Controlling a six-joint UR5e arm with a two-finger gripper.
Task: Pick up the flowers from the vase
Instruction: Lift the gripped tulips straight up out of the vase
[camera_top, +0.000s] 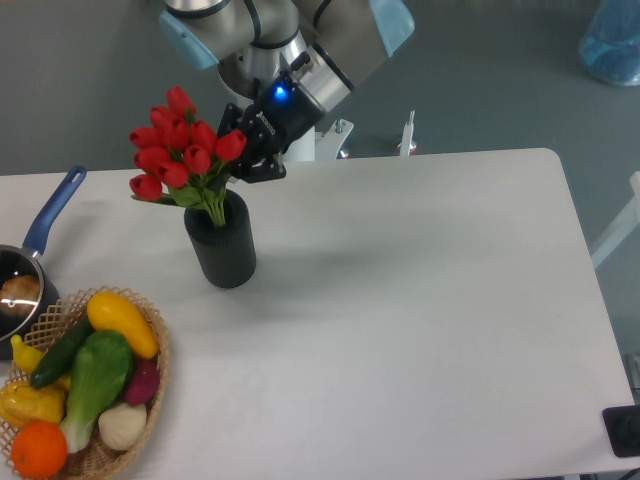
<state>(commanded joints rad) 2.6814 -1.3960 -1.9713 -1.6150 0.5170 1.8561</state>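
A white table (400, 300) holds a black vase (221, 245). Your gripper (243, 160) pinches the flowers (180, 155); they look light and floppy, so hold their stems.

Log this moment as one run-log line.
phase: lifting | claw: shut on flowers | flowers: raised, stem ends in the mouth of the vase | vase: upright on table | nearby: basket, saucepan

A white bench (420, 300) fills the near scene. Grey floor (480, 80) lies beyond, with a blue translucent container (612, 40) far right.
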